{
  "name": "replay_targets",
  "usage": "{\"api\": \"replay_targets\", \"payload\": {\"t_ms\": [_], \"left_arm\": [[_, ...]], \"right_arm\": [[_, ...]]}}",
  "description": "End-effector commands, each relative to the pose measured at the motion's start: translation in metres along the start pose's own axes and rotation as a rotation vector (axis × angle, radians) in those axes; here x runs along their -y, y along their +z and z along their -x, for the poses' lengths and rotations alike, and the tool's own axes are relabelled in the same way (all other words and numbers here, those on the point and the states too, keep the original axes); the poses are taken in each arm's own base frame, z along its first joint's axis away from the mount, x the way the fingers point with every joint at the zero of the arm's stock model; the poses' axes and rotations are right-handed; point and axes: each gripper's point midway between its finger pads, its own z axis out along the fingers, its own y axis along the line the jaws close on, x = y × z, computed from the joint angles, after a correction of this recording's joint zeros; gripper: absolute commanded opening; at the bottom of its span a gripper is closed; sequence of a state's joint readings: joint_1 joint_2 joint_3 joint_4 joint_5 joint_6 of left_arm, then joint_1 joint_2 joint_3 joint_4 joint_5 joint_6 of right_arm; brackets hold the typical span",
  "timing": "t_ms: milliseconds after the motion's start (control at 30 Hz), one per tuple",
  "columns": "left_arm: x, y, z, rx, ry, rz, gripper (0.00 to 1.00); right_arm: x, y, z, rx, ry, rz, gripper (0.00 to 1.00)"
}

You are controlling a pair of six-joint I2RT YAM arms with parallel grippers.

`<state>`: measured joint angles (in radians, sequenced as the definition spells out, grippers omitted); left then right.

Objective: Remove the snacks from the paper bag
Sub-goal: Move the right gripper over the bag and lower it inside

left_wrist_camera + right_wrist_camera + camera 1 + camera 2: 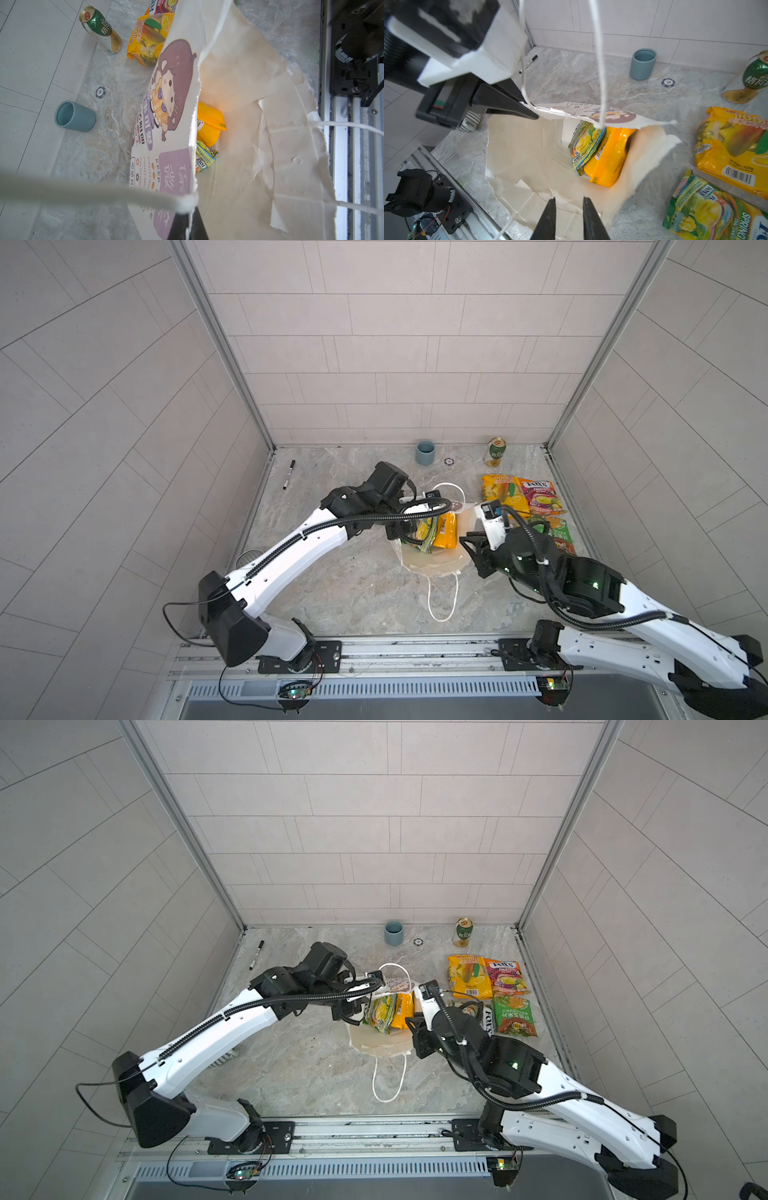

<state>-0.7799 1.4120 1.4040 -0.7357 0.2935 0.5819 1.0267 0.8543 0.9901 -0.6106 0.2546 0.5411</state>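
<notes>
A grey, marble-look table is seen in both top views. Near its middle, a white paper bag is laid on its side, its mouth torn and ragged. Its top edge is pinched tight by the left gripper, next to a cord handle. The right gripper is held over the bag's lower flap, fingers a little apart, nothing between them. Six shiny, crinkly snacks are counted. Two are inside the bag, a green packet and an orange packet, and four are laid flat beside it. The bag's cartoon girl is shown whole only in the left wrist view. One tin can, one round blue cup, one pen and one small chip are seen farther back.
</notes>
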Motion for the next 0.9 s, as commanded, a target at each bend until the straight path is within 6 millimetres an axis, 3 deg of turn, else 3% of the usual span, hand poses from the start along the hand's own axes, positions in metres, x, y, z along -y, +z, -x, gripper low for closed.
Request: {"api": "replay_targets", "payload": {"t_ms": [0, 267, 533, 700, 867], "left_arm": [[0.015, -0.002, 0.006, 0.045, -0.036, -0.012, 0.00], [0.019, -0.001, -0.007, 0.066, -0.097, 0.050, 0.00], [0.013, 0.004, -0.002, 0.101, -0.143, 0.079, 0.00], [0.015, 0.004, 0.002, 0.114, -0.159, 0.058, 0.00], [0.017, 0.006, 0.000, 0.111, -0.163, 0.051, 0.00]], "right_arm": [[0.004, 0.010, 0.012, 0.092, 0.129, -0.074, 0.23], [-0.010, 0.046, -0.016, 0.156, 0.204, -0.062, 0.19], [-0.011, 0.062, -0.041, 0.136, 0.155, -0.065, 0.18], [-0.024, 0.083, -0.062, 0.104, 0.091, -0.055, 0.18], [-0.034, 0.095, -0.060, 0.077, 0.061, -0.069, 0.17]]}}
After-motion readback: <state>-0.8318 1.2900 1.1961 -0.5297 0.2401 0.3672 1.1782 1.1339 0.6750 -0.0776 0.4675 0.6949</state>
